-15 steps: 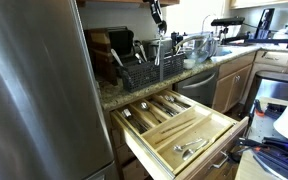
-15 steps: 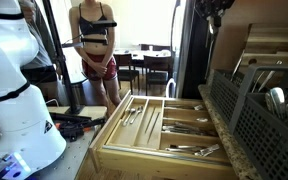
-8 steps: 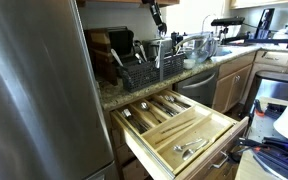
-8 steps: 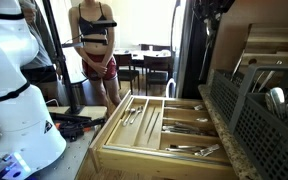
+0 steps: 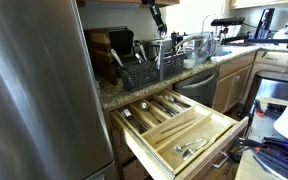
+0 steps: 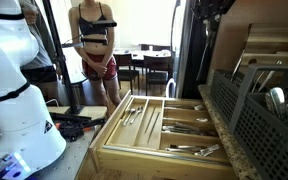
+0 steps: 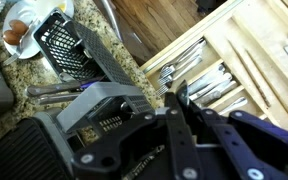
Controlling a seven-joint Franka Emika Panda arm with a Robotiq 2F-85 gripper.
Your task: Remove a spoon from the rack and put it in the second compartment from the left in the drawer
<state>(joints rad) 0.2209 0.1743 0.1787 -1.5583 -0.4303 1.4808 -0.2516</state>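
Observation:
The black wire rack (image 5: 149, 68) stands on the granite counter with cutlery upright in its holder (image 5: 162, 45); in an exterior view it fills the right edge (image 6: 246, 122). I can pick out spoons in it. Below it the pale wood drawer (image 5: 220, 130) is pulled out, and its narrow slots hold cutlery, including the second compartment from the left (image 5: 146, 111). My gripper (image 5: 156, 15) hangs high above the rack, nearly shut, most likely with something between its fingers. In the wrist view the gripper (image 7: 179, 96) points over the counter edge between the rack (image 7: 66, 48) and the drawer (image 7: 246, 38).
A steel fridge (image 5: 34, 90) fills the side next to the drawer. Wooden cutting boards stand behind the rack, and a bowl of eggs (image 7: 16, 33) sits on the counter. A person (image 6: 96, 50) stands beyond the drawer, and white equipment (image 6: 9, 95) is close by.

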